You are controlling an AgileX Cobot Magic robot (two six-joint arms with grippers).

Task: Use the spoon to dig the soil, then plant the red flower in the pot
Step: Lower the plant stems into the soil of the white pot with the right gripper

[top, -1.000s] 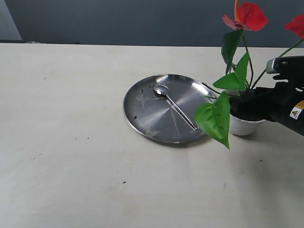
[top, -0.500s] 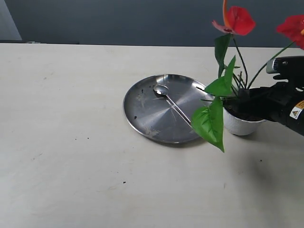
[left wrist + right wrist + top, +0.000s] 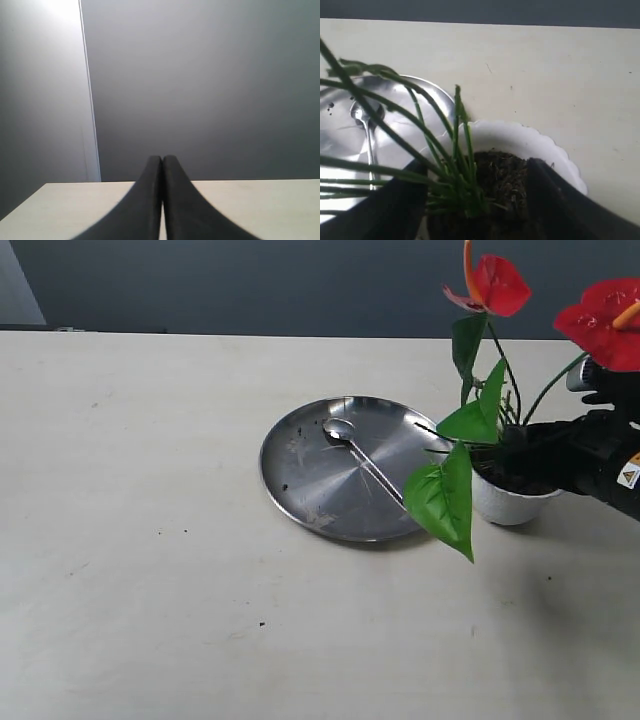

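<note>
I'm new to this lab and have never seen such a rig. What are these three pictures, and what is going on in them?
This is a robot with two arms, each ending in a grasping tool with a camera on its wrist. One picture is from a camera off the arms: on the pale table lie a steel plate holding a spoon, and beside it a white pot of soil. The right tool, seen dark in that overview, has its jaws apart around the red flower stems, which stand in the soil. The left tool is shut, holds nothing, and faces a grey wall.
</note>
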